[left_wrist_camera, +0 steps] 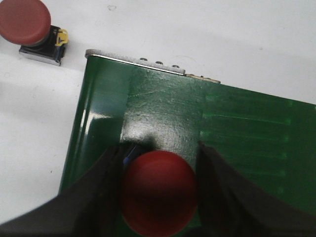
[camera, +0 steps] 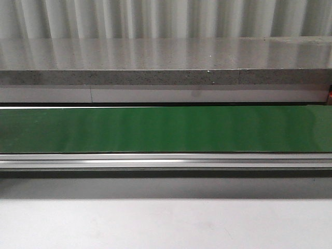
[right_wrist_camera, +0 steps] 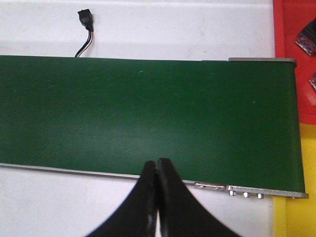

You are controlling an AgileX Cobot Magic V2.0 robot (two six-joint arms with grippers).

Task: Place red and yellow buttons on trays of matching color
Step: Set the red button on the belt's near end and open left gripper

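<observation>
Our left hand (left_wrist_camera: 160,195) held a red button (left_wrist_camera: 159,193) between its two dark fingers (left_wrist_camera: 106,185), which pressed on either side of the round cap. The button sat low over the end of the green belt (left_wrist_camera: 197,123), close to its metal end rail (left_wrist_camera: 133,61). Whether it rested on the belt or hung just above it, we could not tell.

Our right hand (right_wrist_camera: 157,165) was pinched closed with nothing in it, its tips touching, poised over the near edge of the same belt (right_wrist_camera: 148,113).

To do this step well, we judged that the left hand should set the button down on the belt and open to let it go, so the belt could carry it toward the trays.

A second red button (left_wrist_camera: 24,22) on a small metal base stood on the white counter (left_wrist_camera: 207,34) beyond the belt's end, well apart from the held one. In the right wrist view, a red tray (right_wrist_camera: 286,19) lay past the far end of the belt with small dark parts on it, and a yellow tray (right_wrist_camera: 296,217) sat just beside it. A black plug on a wire (right_wrist_camera: 85,22) lay on the counter behind the belt. The front view showed only the bare belt (camera: 166,129) and its frame. Nothing obvious blocked the release.
</observation>
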